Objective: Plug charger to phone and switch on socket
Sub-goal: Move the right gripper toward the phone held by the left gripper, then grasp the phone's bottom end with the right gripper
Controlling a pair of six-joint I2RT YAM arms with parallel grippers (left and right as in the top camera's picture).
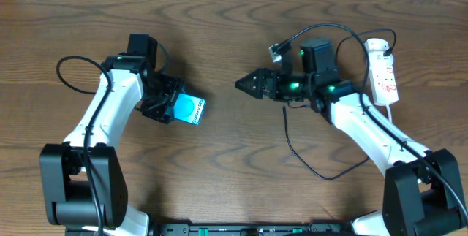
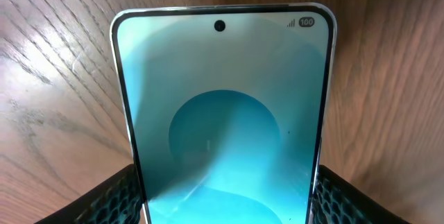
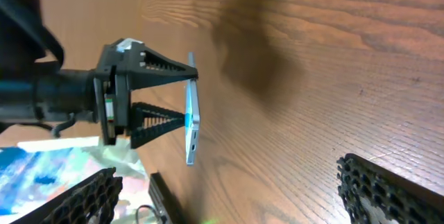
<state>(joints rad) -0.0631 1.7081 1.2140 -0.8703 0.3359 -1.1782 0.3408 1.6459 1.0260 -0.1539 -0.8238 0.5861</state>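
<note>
The left claw [image 1: 174, 106] grips the phone [image 1: 189, 109] by both long edges — its bottom end points out toward the right claw [image 1: 247, 85], which stands wide open, empty, well apart.

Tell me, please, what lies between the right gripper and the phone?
Nothing: only bare wooden table separates the open right gripper from the phone, held by the left gripper. The overhead view shows it, and the right wrist view agrees.
</note>
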